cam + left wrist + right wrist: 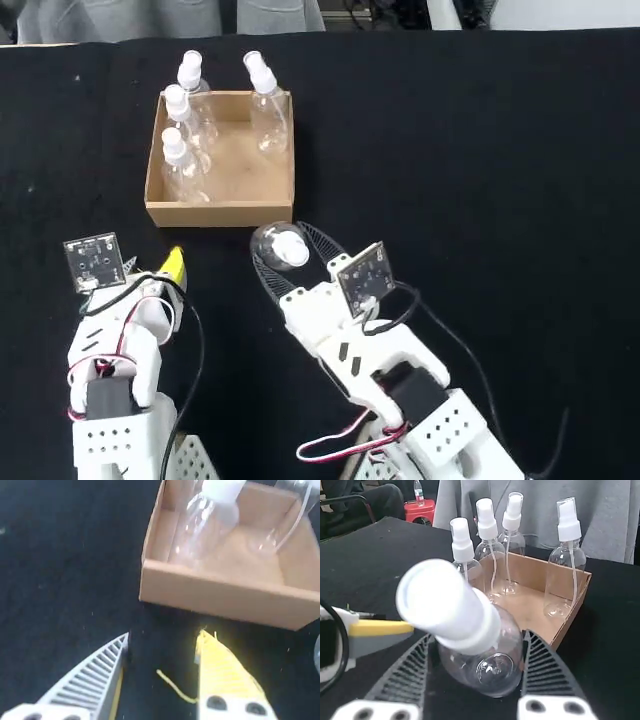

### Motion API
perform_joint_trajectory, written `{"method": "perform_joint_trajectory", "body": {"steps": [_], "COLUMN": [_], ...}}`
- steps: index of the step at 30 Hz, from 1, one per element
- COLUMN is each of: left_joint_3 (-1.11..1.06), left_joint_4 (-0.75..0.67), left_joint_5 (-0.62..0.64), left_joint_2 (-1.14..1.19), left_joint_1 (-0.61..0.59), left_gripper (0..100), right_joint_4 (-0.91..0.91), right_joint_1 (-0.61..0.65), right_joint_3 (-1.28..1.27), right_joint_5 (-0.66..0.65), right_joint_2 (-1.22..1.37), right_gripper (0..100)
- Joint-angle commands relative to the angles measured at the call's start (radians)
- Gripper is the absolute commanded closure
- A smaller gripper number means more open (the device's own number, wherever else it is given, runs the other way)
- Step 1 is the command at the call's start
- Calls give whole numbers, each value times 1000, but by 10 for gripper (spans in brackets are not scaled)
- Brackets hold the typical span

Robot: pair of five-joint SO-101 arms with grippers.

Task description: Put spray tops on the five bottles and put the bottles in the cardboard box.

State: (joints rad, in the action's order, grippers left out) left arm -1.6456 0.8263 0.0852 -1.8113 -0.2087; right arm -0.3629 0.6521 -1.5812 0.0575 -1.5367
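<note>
— So, where is the fifth bottle (pixel 281 247)?
— Clamped between the fingers of the right gripper (pixel 292 252), just off the near right corner of the cardboard box (pixel 220 212). It leans, and its spray top (pixel 442 602) is on and points back toward the wrist. I cannot tell whether it rests on the table or hangs clear of it.
— And the other four?
— Upright in the box, each with a white spray top. A row of three bottles (pixel 178 150) lines the left wall, and the fourth bottle (pixel 268 110) is at the far right corner.
— The left gripper (pixel 162 636)?
— Spread apart with nothing between its fingers, low over the black table (pixel 500 150), just short of the box's near wall by its left corner.
— And the box itself?
— Toward the table's far edge, left of the middle.
</note>
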Motion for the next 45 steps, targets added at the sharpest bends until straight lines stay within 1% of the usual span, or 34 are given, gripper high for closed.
{"method": "perform_joint_trajectory", "body": {"steps": [1,6,13,15,20,22,40,45], "left_joint_3": [-13,-53,-54,-54,-54,-54,-54,-54], "left_joint_4": [-15,-15,-3,32,175,203,218,316], "left_joint_5": [-9,-9,-6,-8,-8,-8,-3,-2], "left_joint_2": [-15,-15,-9,-9,-9,-9,-9,-11], "left_joint_1": [-13,-13,-13,-15,-15,-15,-12,4], "left_gripper": [800,800,805,805,805,805,805,805], "right_joint_4": [8,8,2,2,0,0,0,-2], "right_joint_1": [-21,-21,-21,-21,-21,-21,-21,-21], "right_joint_3": [7,7,7,7,7,7,-1,4], "right_joint_5": [3,3,3,3,6,8,9,3], "right_joint_2": [-24,-24,-24,-24,-24,-24,-24,-24], "right_gripper": [872,871,871,871,871,871,874,874]}}
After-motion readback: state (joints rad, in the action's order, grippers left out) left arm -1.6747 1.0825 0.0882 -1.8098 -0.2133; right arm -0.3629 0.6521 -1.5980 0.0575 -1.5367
